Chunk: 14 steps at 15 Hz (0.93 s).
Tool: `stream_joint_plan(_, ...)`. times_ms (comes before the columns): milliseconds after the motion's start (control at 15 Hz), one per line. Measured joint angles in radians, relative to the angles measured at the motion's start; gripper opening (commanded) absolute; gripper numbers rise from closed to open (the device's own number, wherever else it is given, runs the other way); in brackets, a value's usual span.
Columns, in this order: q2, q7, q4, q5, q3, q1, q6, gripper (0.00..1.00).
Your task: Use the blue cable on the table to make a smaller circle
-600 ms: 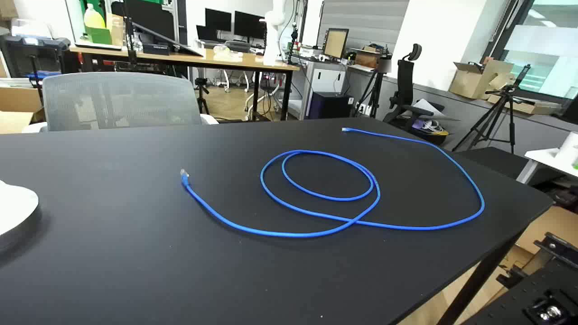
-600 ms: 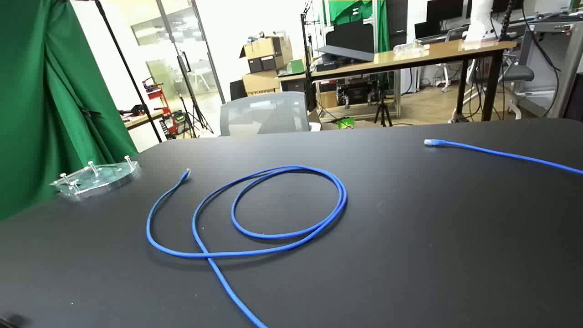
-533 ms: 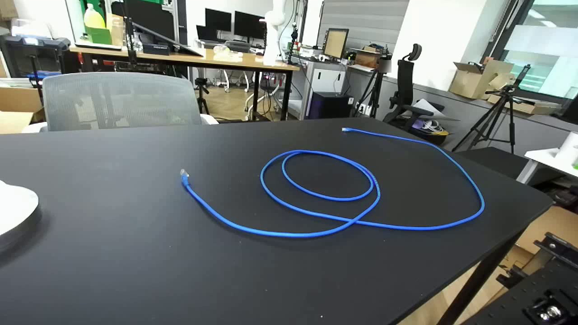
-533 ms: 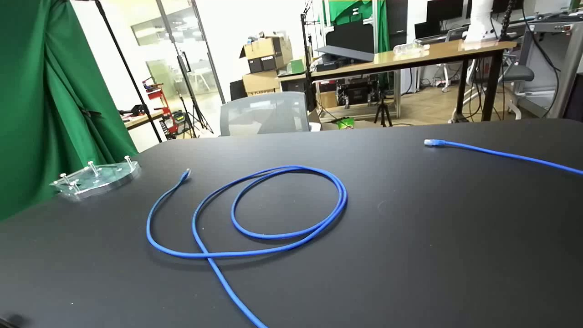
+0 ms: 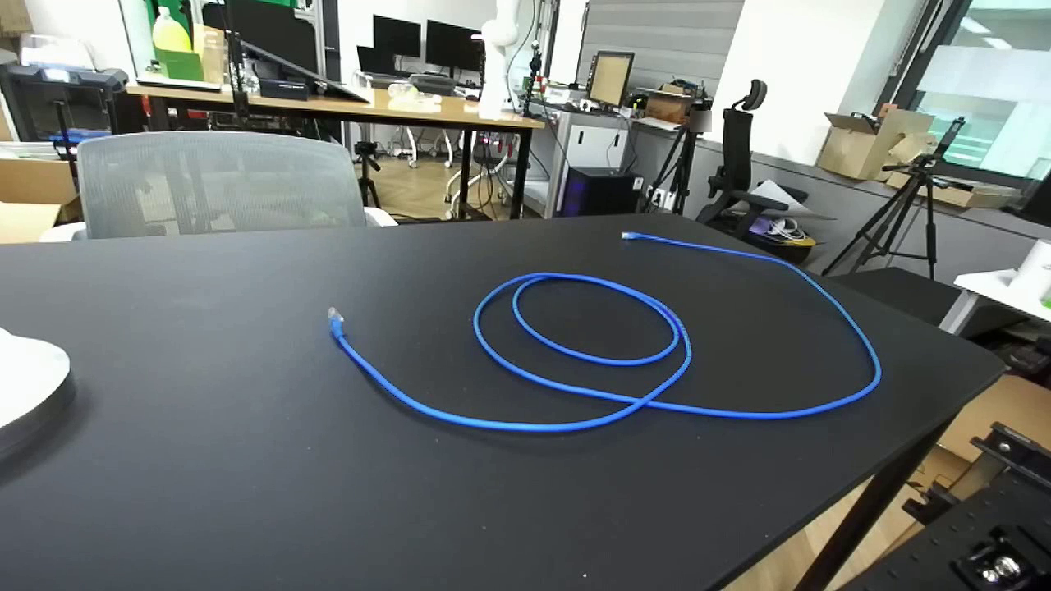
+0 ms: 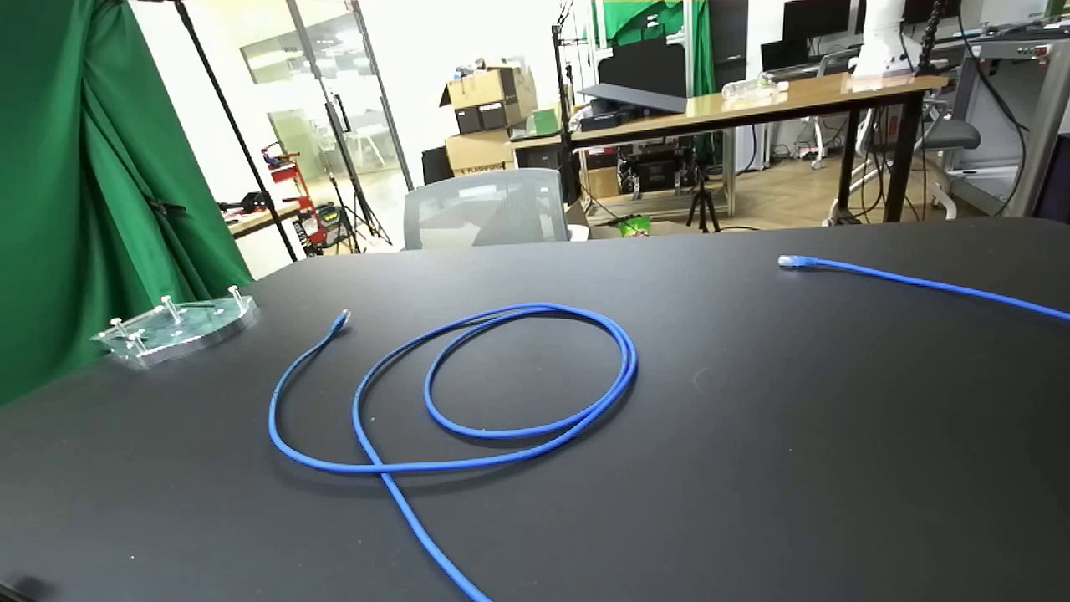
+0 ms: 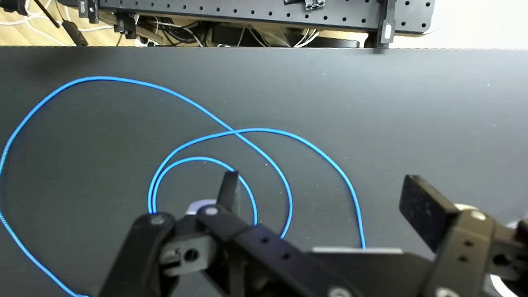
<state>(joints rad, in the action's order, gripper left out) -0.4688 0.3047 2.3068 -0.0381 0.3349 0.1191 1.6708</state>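
Note:
The blue cable (image 5: 525, 427) lies on the black table (image 5: 205, 460). Its middle forms two uneven overlapping loops, with a crossing near the front of the coil. One plug end curves out on the left; the other tail sweeps wide to the right and back. The cable also shows in an exterior view (image 6: 380, 468), with the tail partly out of frame, and in the wrist view (image 7: 103, 78). My gripper (image 7: 319, 177) shows only in the wrist view. It is open and empty above the cable, its fingers wide apart; its body hides part of the coil.
A clear plate with upright bolts (image 6: 180, 330) stands on the table at the left. A white rounded object (image 5: 29, 373) is at the left edge. A grey chair (image 5: 222, 185) stands behind the table. A black perforated beam (image 7: 264, 12) runs along the table's edge.

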Motion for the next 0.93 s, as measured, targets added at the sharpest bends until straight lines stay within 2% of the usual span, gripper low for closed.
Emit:
stream_joint_plan(533,0.004,0.007,0.005,0.025,-0.004,0.001,0.015,1.00)
stream_joint_plan(733,0.024,0.017,0.048,0.091,-0.027,-0.026,0.116,1.00)
stream_joint_plan(933,0.075,-0.062,0.107,0.099,-0.106,-0.048,0.264,1.00)
